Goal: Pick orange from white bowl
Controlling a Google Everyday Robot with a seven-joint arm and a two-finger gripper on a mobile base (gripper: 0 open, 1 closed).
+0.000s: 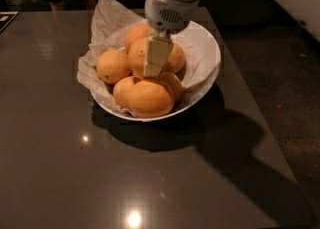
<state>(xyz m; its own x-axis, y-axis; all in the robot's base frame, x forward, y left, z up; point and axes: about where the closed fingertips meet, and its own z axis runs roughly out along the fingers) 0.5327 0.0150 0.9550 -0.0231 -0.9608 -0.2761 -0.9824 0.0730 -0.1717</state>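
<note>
You're in a dim indoor room, its kind unclear: a dark glossy bench [60, 173] mirrors a lamp glare [133, 218] near the white bowl [207, 53], with speckled floor [290, 98] beside it. The hand [157, 58] hangs over that bowl.

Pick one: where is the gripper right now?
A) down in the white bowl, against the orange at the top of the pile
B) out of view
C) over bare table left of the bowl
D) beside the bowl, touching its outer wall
A: the gripper reaches down inside the white bowl and sits against the orange at the top of the pile.
</note>
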